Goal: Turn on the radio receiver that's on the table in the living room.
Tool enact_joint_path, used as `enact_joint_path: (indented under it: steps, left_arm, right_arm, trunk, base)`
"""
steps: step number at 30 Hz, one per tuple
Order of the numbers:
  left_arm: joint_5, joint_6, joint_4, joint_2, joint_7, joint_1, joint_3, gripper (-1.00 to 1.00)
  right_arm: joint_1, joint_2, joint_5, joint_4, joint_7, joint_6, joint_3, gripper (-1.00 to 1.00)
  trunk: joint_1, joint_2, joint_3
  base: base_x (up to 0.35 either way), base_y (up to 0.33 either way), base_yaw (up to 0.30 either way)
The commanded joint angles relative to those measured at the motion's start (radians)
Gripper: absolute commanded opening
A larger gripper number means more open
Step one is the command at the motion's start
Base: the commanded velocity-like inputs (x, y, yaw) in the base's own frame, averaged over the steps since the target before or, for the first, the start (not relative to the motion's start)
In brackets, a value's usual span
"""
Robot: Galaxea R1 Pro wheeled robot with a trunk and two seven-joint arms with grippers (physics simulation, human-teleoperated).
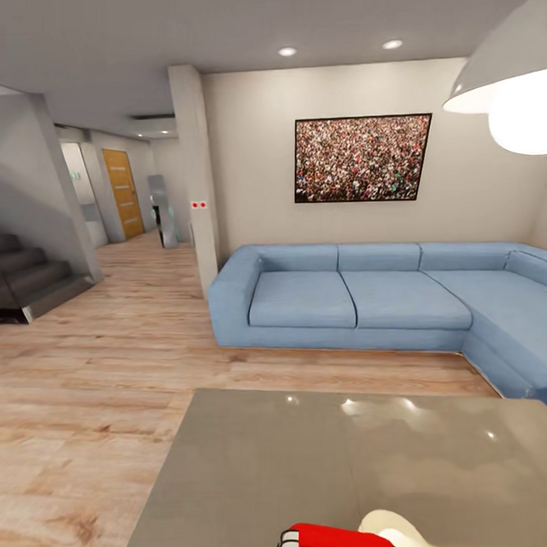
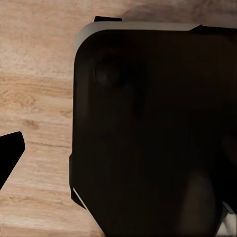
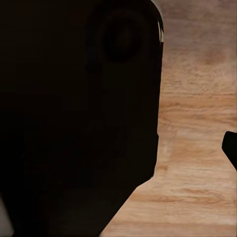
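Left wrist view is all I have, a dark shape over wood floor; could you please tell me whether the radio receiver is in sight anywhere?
Observer: Yes, the head view catches the red top of the radio receiver at the picture's bottom edge.
Operator: Thank you; is it on the table?
Observer: It appears so: the glossy grey table stretches from it toward a blue sofa.
Operator: Is anything else on that table?
Observer: A pale rounded shape shows just beside the radio receiver; I cannot tell what it is.
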Motion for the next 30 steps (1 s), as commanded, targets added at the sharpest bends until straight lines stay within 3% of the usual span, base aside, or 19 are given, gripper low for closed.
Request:
enact_joint_path:
  steps: [1,12,30]
  left_arm:
    - [0.000,0.000,0.000,0.000,0.000,0.000,0.000,1.00]
    - [0.001,0.001,0.000,0.001,0.000,0.000,0.000,1.00]
    - [0.001,0.001,0.000,0.002,0.000,0.000,0.000,1.00]
  right_arm:
    - [0.000,0.000,0.000,0.000,0.000,-0.004,0.000,1.00]
    - [0.000,-0.002,-0.007,0.000,0.000,-0.047,-0.002,1.00]
    - [0.000,-0.003,-0.006,0.000,-0.001,-0.047,-0.002,1.00]
  trunk:
    - [-0.004,0.007,0.002]
    - [-0.046,0.084,0.022]
    - [-0.115,0.210,0.050]
  base:
    - [0.000,0.000,-0.127]
    - [0.000,0.000,-0.131]
    - [0.000,0.000,-0.007]
